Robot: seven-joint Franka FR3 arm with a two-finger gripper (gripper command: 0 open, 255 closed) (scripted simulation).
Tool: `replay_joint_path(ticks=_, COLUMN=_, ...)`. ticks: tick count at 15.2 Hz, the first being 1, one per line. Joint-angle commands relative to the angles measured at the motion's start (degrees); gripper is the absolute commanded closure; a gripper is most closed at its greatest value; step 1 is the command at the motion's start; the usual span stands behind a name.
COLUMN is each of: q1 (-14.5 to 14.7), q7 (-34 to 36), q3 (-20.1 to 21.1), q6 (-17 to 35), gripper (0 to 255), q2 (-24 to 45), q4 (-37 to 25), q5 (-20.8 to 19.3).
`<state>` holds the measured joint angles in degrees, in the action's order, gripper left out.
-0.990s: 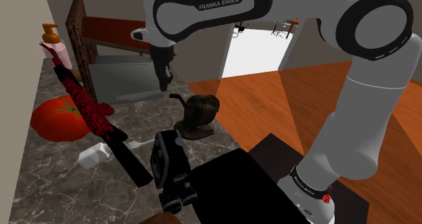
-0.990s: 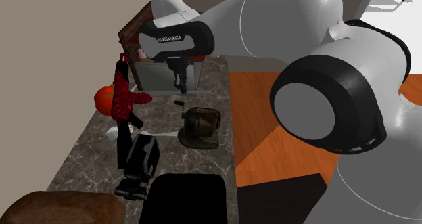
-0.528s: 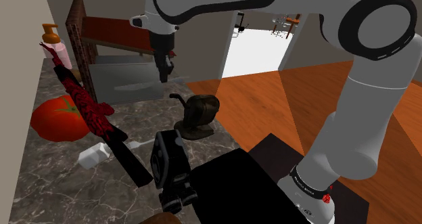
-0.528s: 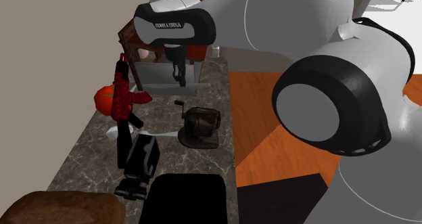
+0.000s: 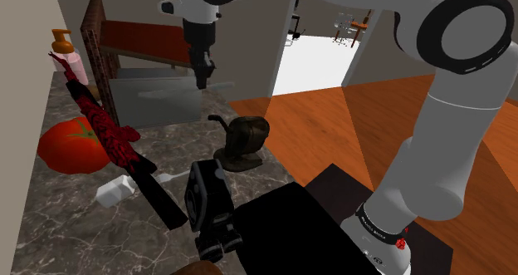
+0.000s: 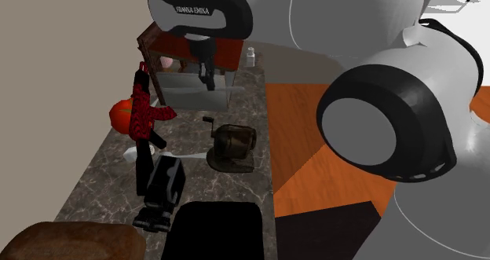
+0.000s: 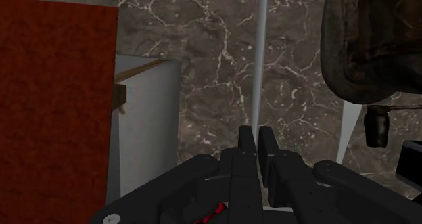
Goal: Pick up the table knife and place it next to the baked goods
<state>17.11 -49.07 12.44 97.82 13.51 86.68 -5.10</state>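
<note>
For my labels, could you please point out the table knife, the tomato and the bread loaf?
table knife (image 7: 260, 67): wrist view, blade.
tomato (image 5: 66, 149): shoulder view, red skin.
bread loaf (image 6: 71, 241): second exterior view, crust.

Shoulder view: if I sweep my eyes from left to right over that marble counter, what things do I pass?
red tomato → black camera-like gadget → robot arm's base

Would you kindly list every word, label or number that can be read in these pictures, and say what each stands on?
"FRANKA EMIKA": white letters on the dark panel of the arm's upper link.
Small white lettering on the dark ring at the arm's base: too small to read.
</note>
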Motion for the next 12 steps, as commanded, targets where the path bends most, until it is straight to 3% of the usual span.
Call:
replay_joint_path(ticks=1, q1=0.07, q7=-0.06, q3=0.02, q6=-1.78, gripper=255, q2=0.21, q4=-1.96, q5=-0.03)
replay_joint_path(ticks=4, q1=0.17, q7=-0.12, q3=0.05, q6=-3.79, gripper=255, q2=0.45, q4=-4.20, q5=-0.06)
replay_joint_path(ticks=12, q1=3.71, q7=7.01, q3=3.41, q6=-0.41, gripper=255, q2=-11.05, q4=10.69, q5=2.52)
